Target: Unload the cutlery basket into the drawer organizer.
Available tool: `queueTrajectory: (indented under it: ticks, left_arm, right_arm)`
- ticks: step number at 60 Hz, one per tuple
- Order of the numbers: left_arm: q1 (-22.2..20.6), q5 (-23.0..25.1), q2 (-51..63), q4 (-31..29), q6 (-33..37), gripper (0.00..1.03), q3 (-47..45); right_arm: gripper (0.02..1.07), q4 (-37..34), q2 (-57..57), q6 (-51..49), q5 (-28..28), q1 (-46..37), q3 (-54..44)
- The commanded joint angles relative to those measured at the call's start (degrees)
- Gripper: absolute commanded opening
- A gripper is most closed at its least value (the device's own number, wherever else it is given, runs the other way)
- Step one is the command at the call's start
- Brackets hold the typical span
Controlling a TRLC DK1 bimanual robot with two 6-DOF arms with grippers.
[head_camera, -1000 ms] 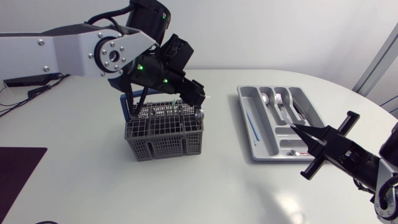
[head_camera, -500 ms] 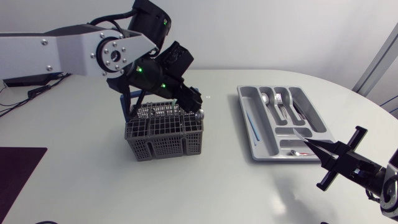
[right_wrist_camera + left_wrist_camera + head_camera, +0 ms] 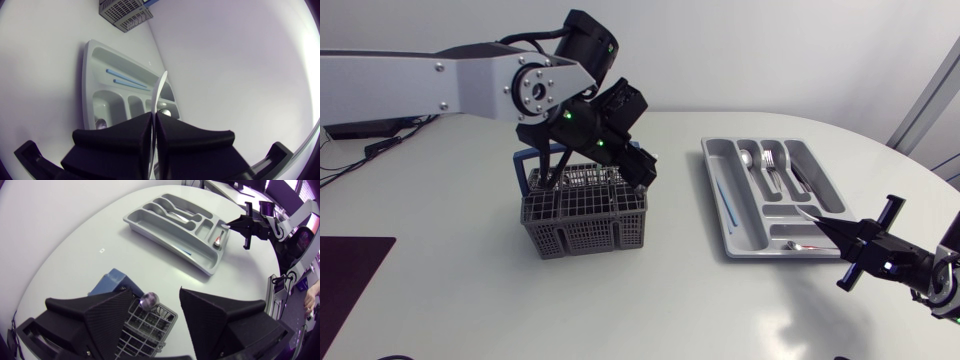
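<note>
Grey wire cutlery basket [image 3: 584, 215] sits under the wide-open, empty left end effector [image 3: 157, 294], ready for grabbing; right end effector [image 3: 154, 115] pinches a thin silver utensil [image 3: 161, 90].

A white table [image 3: 650, 300] with a curved far edge, evenly lit; a dark patch [image 3: 350, 280], perhaps a mat, lies at one corner.

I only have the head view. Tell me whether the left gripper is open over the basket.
Observer: Open. The left wrist view shows the left gripper with its fingers spread above the cutlery basket.
Operator: Report what sits between them.
Observer: A round metal utensil end sticks up from the basket, not gripped.
Operator: Check the right gripper's hold.
Observer: The right wrist view shows the right gripper shut on a thin utensil pointing toward the drawer organizer.
</note>
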Motion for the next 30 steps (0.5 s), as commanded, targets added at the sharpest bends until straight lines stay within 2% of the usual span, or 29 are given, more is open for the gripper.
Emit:
queueTrajectory:
  ticks: [1, 30]
  left_arm:
    - [-0.3, 0.5, 2.9, -1.1, 0.4, 0.66, 2.6]
    - [-0.1, 1.2, 10.0, -3.9, -0.5, 0.66, 9.5]
  right_arm:
    - [0.08, 0.3, 3.7, -4.7, -0.9, -0.9, 1.9]
    - [0.11, -1.4, 8.5, -11.0, -3.7, -1.8, 3.8]
